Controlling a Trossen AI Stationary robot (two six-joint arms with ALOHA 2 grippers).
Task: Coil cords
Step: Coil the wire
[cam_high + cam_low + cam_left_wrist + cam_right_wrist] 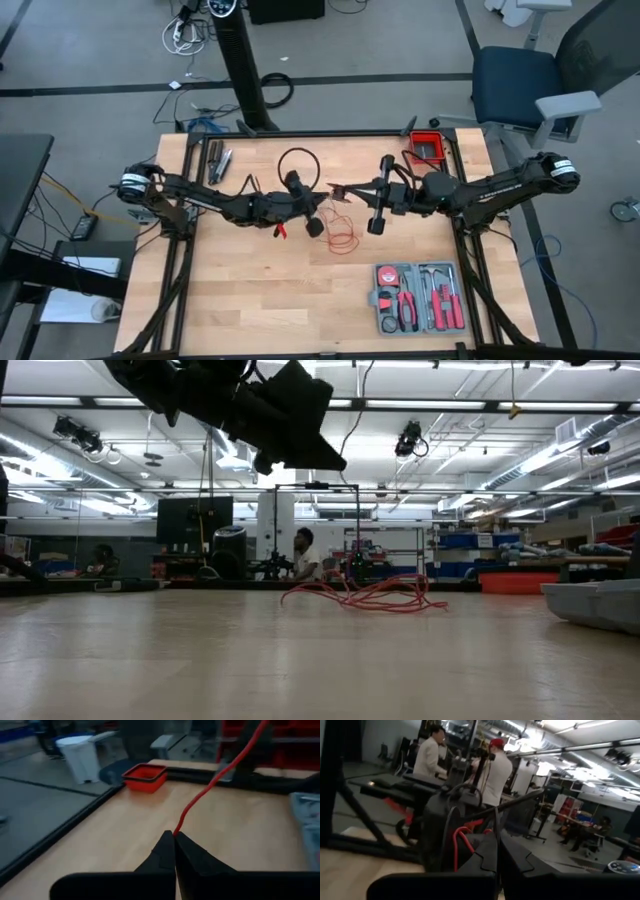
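Observation:
The thin red cord lies as a loose bundle (341, 236) on the wooden table, also seen in the low view (372, 596). Both grippers meet just above it near the table's middle. My left gripper (318, 203) (175, 836) is shut on a strand of the cord. That strand (215, 780) climbs away from it in a nearly straight line. My right gripper (338, 189) (498, 845) comes from the right and is shut. Red cord (458, 842) loops just beside its fingers, in front of the left arm's dark wrist. My left gripper pinches a single strand of the red cord (176, 831) between its two fingertips. The fingers point nearly level toward the table's right side. The strand leaves the tips and rises taut, clear of the table. My right gripper is shut where the cord's strands (343, 197) gather, but its own fingers hide the place of contact. The cord hangs from there to the bundle on the table.
A red bin (428, 148) (145, 776) sits at the far right corner. A grey tool case (418, 297) (600, 605) with red-handled tools lies near the front right. Some hand tools (218, 160) lie at the far left. People stand in the room behind (496, 775).

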